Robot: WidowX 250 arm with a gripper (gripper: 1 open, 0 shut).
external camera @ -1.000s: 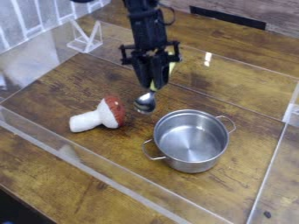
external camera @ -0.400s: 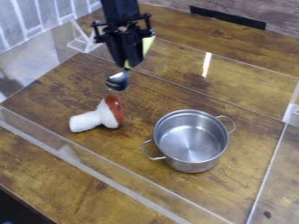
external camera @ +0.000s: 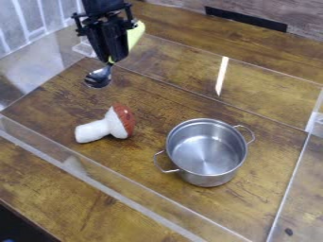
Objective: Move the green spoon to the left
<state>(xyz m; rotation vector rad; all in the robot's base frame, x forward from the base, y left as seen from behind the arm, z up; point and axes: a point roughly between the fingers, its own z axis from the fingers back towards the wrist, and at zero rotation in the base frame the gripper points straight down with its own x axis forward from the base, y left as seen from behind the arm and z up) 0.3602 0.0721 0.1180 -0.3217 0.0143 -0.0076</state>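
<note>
I'm holding the spoon (external camera: 106, 59) in the jaws (external camera: 111, 45), which are pinching down on its yellow-green handle, only narrowly parted; the handle is showing between and beside the black fingers while the silver bowl is hanging below them, above the wooden desk (external camera: 164, 90) near its upper left. I'm seeing the mushroom (external camera: 105, 124) lying on its side below the jaws, well apart from them, and the pot (external camera: 209, 151) sitting farther off to their lower right, upright.
</note>
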